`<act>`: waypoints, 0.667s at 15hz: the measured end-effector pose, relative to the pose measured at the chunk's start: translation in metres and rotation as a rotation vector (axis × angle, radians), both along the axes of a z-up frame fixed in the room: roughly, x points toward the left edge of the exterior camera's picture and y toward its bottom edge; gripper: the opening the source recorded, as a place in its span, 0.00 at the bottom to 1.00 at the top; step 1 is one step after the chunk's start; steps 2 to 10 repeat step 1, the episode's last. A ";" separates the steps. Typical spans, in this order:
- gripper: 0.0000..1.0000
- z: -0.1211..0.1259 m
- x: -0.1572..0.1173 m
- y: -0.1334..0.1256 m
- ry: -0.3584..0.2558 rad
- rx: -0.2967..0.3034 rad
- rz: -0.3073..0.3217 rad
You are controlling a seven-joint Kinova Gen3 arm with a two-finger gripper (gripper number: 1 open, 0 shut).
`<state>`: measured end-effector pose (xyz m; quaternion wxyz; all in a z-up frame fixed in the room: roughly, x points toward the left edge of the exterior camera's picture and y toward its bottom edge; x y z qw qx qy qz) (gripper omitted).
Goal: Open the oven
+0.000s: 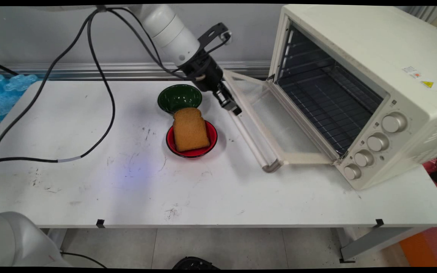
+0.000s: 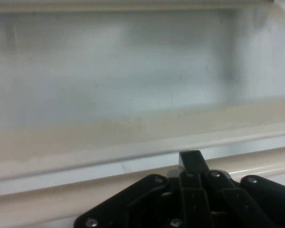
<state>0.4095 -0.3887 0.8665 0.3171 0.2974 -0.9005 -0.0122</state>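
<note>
Black two-finger pincer at the handle of the open oven door.

Centre frame, its fingers look clenched together against the cream door bar, though the hand view is too close to be sure. The cream toaster oven fills the right, glass door folded down onto the white desk. Left of the pincer sit a dark green bowl and a brown bread slice on a red plate.
</note>
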 end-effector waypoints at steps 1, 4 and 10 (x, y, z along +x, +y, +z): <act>0.00 -0.003 0.003 0.003 -0.006 0.002 -0.005; 0.00 -0.003 0.003 0.003 -0.006 0.002 -0.005; 0.00 -0.003 0.003 0.003 -0.006 0.002 -0.005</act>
